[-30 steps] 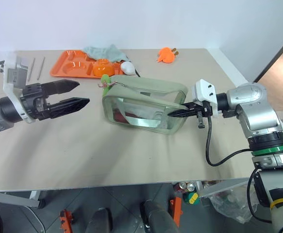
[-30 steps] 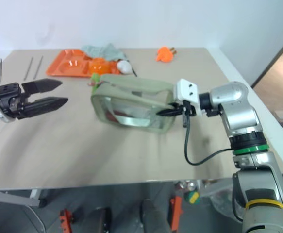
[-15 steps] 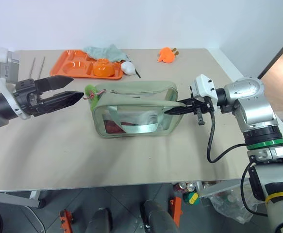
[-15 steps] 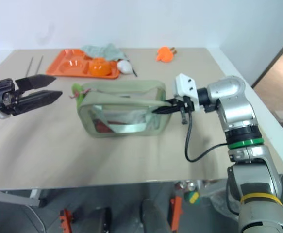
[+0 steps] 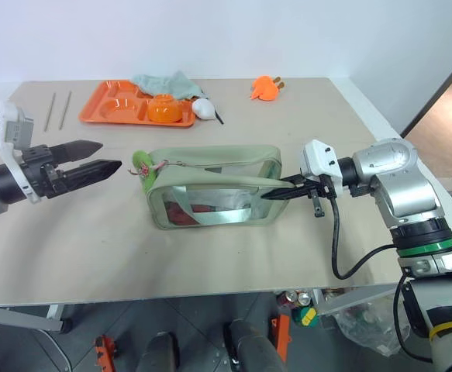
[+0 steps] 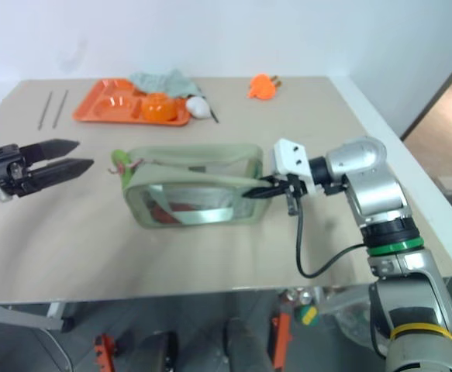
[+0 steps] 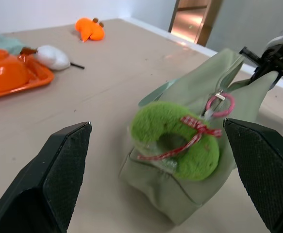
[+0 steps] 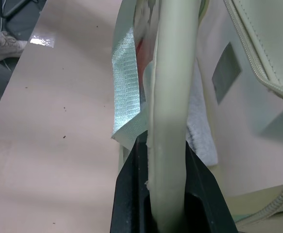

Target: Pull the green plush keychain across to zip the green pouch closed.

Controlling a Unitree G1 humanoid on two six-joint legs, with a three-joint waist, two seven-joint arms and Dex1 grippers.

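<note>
- My right gripper (image 5: 270, 195) is pinched shut on the pouch's (image 5: 210, 186) right end; in my right wrist view the two black fingers clamp a pale green edge of the fabric between them.
- My left gripper (image 5: 105, 156) is spread wide and holds nothing. It hangs level over the table (image 5: 210, 256), aimed at the pouch's left end, near it but apart.
- The keychain (image 5: 141, 161) hangs off the left end of the pouch, on the zipper pull. In my left wrist view it sits between my fingers, ahead of the tips and not yet inside them.
- Progress, as I judge it: I cannot tell from these views whether the zipper is open or shut. If it is still open, I have the pouch braced, but the keychain is not gripped and the whole pull across remains.
- Left to do in that case: close in on the keychain, take hold, and draw it along the top toward my right gripper.
- Against a second ago: the pouch stood skewed and further back, with the keychain at its far left corner; now it lies square to me and nearer the left, the keychain facing my left gripper.
- My left gripper has dropped lower and drawn off to the left since then, as wide as before; the right has kept its clamp throughout.
- The orange tray (image 5: 101, 108), cloth (image 5: 162, 80) and orange toy (image 5: 265, 87) at the back are unchanged.
</note>
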